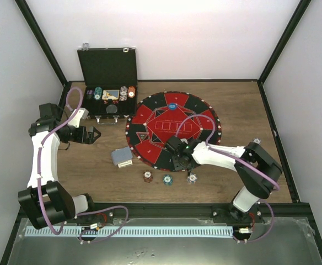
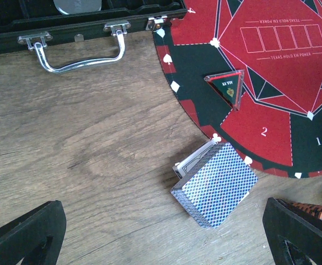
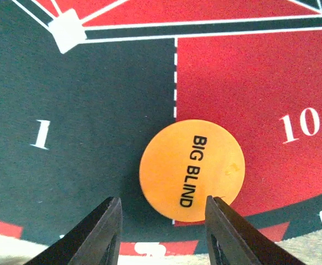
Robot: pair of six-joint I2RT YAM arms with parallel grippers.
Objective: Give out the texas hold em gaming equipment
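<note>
Button check — orange button [image 3: 191, 170] lies flat at centre frame, just above my right gripper [image 3: 162, 201], jaws half-wide, holding nothing — left gripper [image 1: 95, 134] well apart, wide.

Your left arm [image 1: 39, 154] rises from its base at the near left corner, elbow folded low beside the base, white forearm running up and away to a wrist turned toward the centre. Your left gripper [image 1: 95, 134] points right. In its wrist view the fingers [image 2: 23, 237] sit at the two lower corners, spread wide.

Your right arm [image 1: 221, 154] folds at the elbow on the right side, and the forearm reaches left and low. Your right gripper [image 1: 178, 160] angles downward. In its wrist view the two fingers [image 3: 103, 232] stand partly spread, with a clear gap between the tips.
</note>
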